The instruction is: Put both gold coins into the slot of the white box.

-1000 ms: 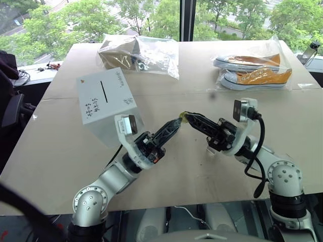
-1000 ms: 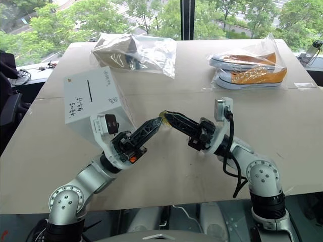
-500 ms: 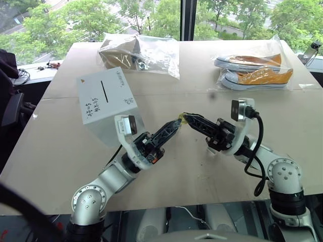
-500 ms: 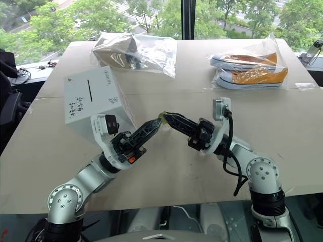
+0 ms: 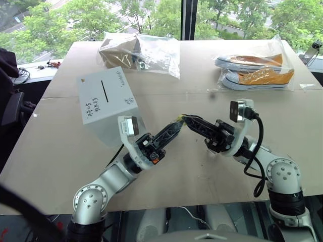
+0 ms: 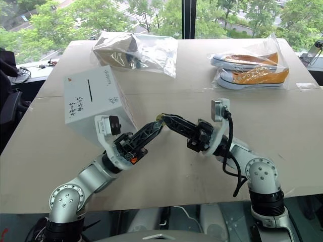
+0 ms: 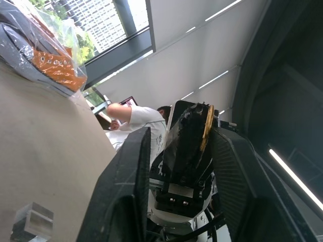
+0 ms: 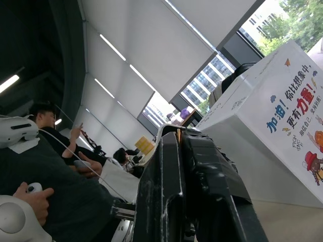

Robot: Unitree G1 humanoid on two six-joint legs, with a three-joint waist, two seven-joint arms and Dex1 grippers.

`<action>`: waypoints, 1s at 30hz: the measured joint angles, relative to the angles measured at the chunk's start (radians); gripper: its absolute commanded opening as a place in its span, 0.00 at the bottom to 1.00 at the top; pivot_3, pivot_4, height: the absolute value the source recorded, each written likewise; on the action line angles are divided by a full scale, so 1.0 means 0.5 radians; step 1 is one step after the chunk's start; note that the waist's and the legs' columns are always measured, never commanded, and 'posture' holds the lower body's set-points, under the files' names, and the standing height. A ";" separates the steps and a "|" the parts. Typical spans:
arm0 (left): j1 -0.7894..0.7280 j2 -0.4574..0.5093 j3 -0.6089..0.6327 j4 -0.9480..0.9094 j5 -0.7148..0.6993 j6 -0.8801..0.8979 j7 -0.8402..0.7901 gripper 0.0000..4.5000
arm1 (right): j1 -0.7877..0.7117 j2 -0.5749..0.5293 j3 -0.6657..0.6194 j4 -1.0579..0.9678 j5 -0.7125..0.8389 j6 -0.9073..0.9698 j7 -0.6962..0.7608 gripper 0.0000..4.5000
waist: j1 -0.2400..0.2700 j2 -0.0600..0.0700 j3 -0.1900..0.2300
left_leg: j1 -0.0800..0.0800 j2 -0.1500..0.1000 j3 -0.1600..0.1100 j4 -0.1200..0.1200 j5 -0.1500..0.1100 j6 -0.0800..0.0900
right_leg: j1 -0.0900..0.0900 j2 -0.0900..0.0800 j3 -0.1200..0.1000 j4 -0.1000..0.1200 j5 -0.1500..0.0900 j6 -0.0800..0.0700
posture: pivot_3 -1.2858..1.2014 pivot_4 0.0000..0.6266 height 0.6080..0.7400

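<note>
The white box [image 5: 103, 98] stands tilted on the table's left part, its black slot [image 5: 105, 91] on the upper face; its printed side shows in the right wrist view [image 8: 262, 116]. Mid-table, above the surface, my two grippers meet tip to tip. My right gripper [image 5: 184, 118] is shut on a gold coin [image 7: 207, 126], whose edge gleams at its tip. My left gripper [image 5: 176, 123] is open, its fingers [image 7: 126, 191] standing either side of the right gripper's tip.
A clear-bagged brown item [image 5: 139, 53] lies at the back left and bagged orange shoes [image 5: 255, 73] at the back right. A small clear plastic holder [image 7: 30, 222] sits on the table. People sit beyond the table [image 8: 50, 146].
My left gripper's fingers have moved in around the coin; the right gripper stays shut on it. The arms have edged slightly closer together.
</note>
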 measured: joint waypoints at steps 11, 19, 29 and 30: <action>0.000 0.002 0.003 -0.007 0.014 -0.001 -0.062 0.02 | 0.000 0.002 -0.001 0.002 -0.015 0.000 0.000 0.00 | 0.000 0.000 0.000 | 0.000 0.000 0.000 0.000 0.000 0.000 | 0.000 0.000 0.000 0.000 0.000 0.000 | 0.52 0.24 1.00; 0.020 0.015 0.024 -0.043 0.177 -0.056 -0.026 0.00 | -0.005 0.039 0.004 0.001 -0.030 -0.016 -0.039 0.50 | -0.003 0.000 0.000 | 0.000 0.000 -0.001 0.000 0.000 0.000 | 0.000 0.000 0.000 0.000 0.000 0.000 | 0.52 0.24 1.00; -0.106 0.578 0.412 -0.339 0.335 -0.081 0.304 0.00 | -0.147 -0.401 -0.213 0.179 -0.297 -0.117 0.228 0.61 | 0.014 0.001 0.005 | -0.005 -0.003 -0.004 0.000 0.000 0.000 | -0.001 -0.003 -0.004 -0.004 0.000 0.000 | 0.52 0.24 1.00; -0.161 0.652 0.469 -0.353 0.318 -0.082 0.355 0.00 | -0.170 -0.472 -0.211 0.190 -0.365 -0.140 0.308 0.61 | 0.014 0.002 0.005 | -0.005 -0.003 -0.004 0.000 0.000 0.000 | -0.001 -0.003 -0.005 -0.004 0.000 0.000 | 0.52 0.24 1.00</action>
